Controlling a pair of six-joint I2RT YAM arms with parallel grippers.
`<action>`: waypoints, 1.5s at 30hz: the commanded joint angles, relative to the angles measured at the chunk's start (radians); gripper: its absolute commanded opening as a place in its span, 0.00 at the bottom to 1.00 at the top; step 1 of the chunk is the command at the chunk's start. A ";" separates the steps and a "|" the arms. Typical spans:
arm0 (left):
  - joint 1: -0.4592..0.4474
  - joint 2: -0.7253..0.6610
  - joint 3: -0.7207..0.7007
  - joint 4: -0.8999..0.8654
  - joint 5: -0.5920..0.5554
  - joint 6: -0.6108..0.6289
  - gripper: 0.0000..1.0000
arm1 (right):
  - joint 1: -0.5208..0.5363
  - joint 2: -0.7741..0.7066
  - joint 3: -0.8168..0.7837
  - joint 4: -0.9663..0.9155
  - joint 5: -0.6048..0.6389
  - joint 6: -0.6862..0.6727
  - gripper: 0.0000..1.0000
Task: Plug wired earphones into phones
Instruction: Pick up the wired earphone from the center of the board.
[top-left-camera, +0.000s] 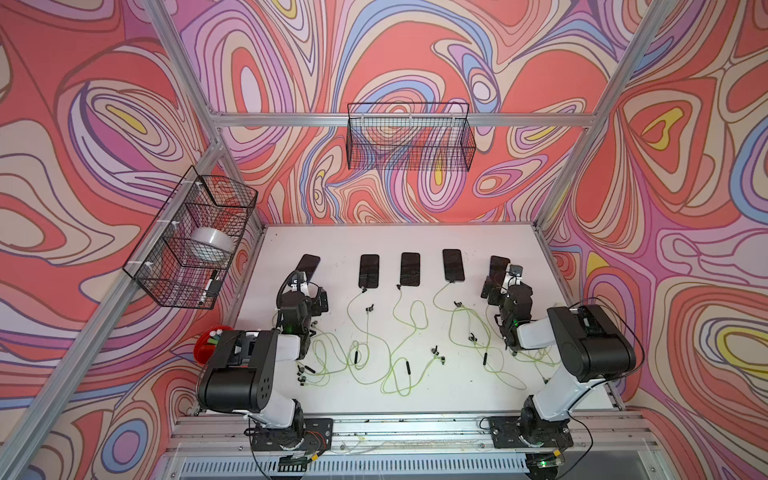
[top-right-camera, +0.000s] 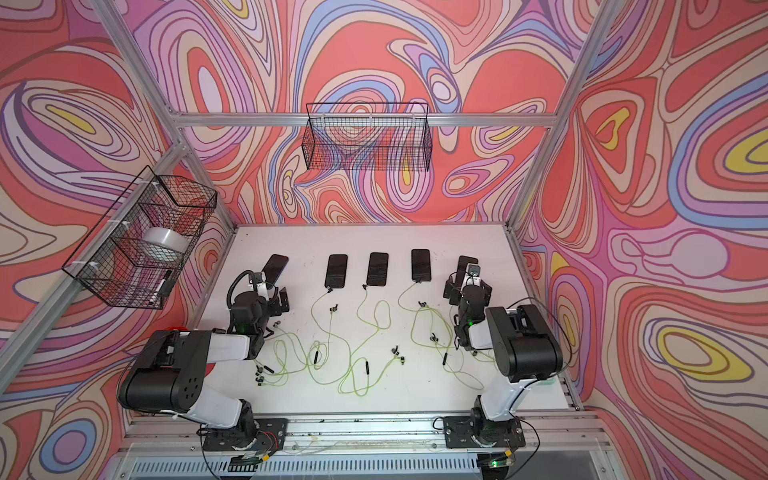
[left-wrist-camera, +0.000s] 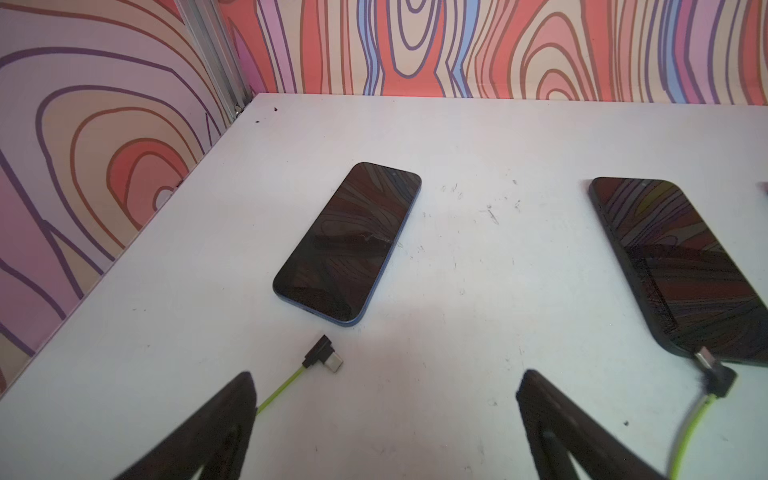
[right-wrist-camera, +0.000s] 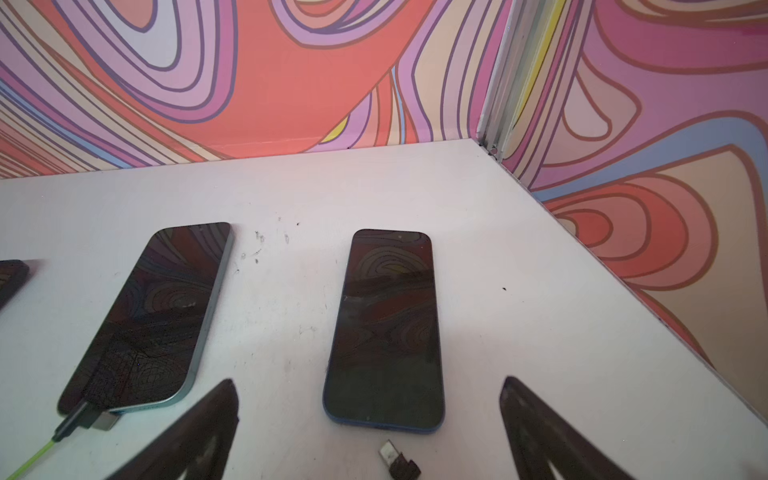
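Observation:
Five black phones lie in a row across the white table in both top views, from the leftmost (top-left-camera: 308, 266) to the rightmost (top-left-camera: 498, 266). Yellow-green earphones (top-left-camera: 399, 316) trail toward me; the middle three phones have plugs at their near ends. My left gripper (left-wrist-camera: 386, 376) is open and empty, hovering before the leftmost phone (left-wrist-camera: 349, 243), whose plug (left-wrist-camera: 326, 357) lies loose just short of it. My right gripper (right-wrist-camera: 369, 382) is open over the rightmost phone (right-wrist-camera: 388, 328); a loose plug (right-wrist-camera: 397, 457) lies at its near end.
A neighbouring phone (left-wrist-camera: 681, 270) and another (right-wrist-camera: 153, 316) have plugs lying loose by them. Tangled cables and earbuds (top-left-camera: 436, 353) cover the table's near half. A wire basket (top-left-camera: 191, 237) hangs on the left wall, another (top-left-camera: 409, 137) on the back wall. A red cup (top-left-camera: 208, 345) stands by the left arm.

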 joint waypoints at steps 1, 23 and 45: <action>-0.001 0.005 0.006 0.017 0.001 0.015 1.00 | -0.004 -0.003 0.015 -0.005 -0.005 0.011 0.98; 0.000 0.009 0.020 -0.006 0.005 0.017 1.00 | -0.032 -0.004 0.025 -0.032 -0.052 0.027 0.99; -0.065 -0.308 0.483 -0.850 0.202 -0.486 0.89 | -0.041 -0.105 0.731 -1.652 -0.103 0.453 0.67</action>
